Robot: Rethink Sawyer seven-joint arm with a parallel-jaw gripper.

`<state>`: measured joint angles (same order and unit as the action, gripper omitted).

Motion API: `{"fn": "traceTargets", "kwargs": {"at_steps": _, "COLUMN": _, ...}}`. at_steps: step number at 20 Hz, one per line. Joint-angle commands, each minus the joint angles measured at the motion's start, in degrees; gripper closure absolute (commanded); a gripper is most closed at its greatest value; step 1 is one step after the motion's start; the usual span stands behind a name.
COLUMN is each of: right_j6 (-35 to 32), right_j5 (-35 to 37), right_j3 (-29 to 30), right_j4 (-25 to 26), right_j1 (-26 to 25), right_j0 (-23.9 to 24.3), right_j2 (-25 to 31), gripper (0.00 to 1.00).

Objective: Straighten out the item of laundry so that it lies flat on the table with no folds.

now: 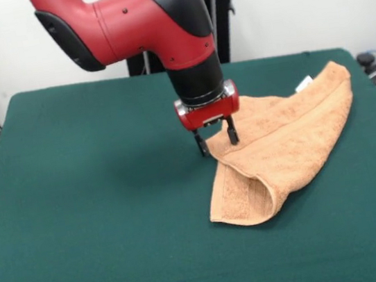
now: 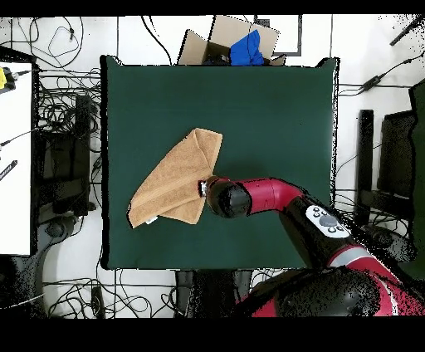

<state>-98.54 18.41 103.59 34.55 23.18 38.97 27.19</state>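
In the front view, the large rectangular table covered in dark green felt-like cloth (image 1: 94, 217) is bare across its whole left half. Just right of centre, the red and black robot arm (image 1: 149, 16) comes down from above and ends in a red-collared gripper (image 1: 216, 139) with two short black fingers (image 1: 201, 144) pointing straight down. The fingers stand apart, with a clear gap between them and nothing clamped in that gap. Their tips sit at the left edge of the light orange-tan terry hand towel (image 1: 286, 144); whether they touch the cloth or hover just above it cannot be told.

The towel lies on the right half of the table, stretched on a diagonal from near-centre to the far right. It is doubled over on itself: the near end forms a rounded, rolled fold, and an upper layer overlaps a lower one along the length. A woven border band runs along the near-left end. A small white tag (image 1: 304, 84) shows at the far edge, close to the far right corner of the towel.

In the overhead view the towel (image 2: 174, 178) appears as a broad, roughly triangular shape on the table (image 2: 274, 108), with the gripper (image 2: 204, 188) at its right edge.
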Motion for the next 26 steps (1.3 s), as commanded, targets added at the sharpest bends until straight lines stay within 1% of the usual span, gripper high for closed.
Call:
{"fn": "traceTargets", "kwargs": {"at_steps": 1, "right_j6": -2.07, "right_j5": -1.47, "right_j3": -2.31, "right_j4": 3.80, "right_j1": -2.04, "right_j0": -2.12, "right_j2": -3.50, "gripper": 0.00}}
{"fn": "traceTargets", "kwargs": {"at_steps": 8, "right_j6": -1.51, "right_j5": -1.59, "right_j3": -3.46, "right_j4": 3.99, "right_j1": -3.38, "right_j0": -1.85, "right_j2": -3.32, "gripper": 0.00}}
{"fn": "traceTargets", "kwargs": {"at_steps": 15, "right_j6": -2.43, "right_j5": -2.31, "right_j3": -3.94, "right_j4": 3.98, "right_j1": -3.89, "right_j0": -2.28, "right_j2": -4.04, "gripper": 0.00}}
{"fn": "traceTargets", "kwargs": {"at_steps": 19, "right_j6": -3.07, "right_j5": -4.84, "right_j3": -4.36, "right_j4": 4.85, "right_j1": -3.78, "right_j0": -2.75, "right_j2": -4.38, "gripper": 0.00}}
{"fn": "traceTargets", "kwargs": {"at_steps": 20, "right_j6": -2.64, "right_j5": -5.00, "right_j3": -4.47, "right_j4": 5.03, "right_j1": -3.80, "right_j0": -2.80, "right_j2": -4.36, "gripper": 1.00}}
{"fn": "traceTargets", "kwargs": {"at_steps": 22, "right_j6": -2.88, "right_j5": -5.37, "right_j3": -4.62, "right_j4": 5.21, "right_j1": -3.69, "right_j0": -3.08, "right_j2": -4.65, "gripper": 1.00}}
{"fn": "traceTargets", "kwargs": {"at_steps": 26, "right_j6": -4.68, "right_j5": -6.70, "right_j3": -4.19, "right_j4": 3.91, "right_j1": -3.44, "right_j0": -3.43, "right_j2": -5.29, "gripper": 1.00}}
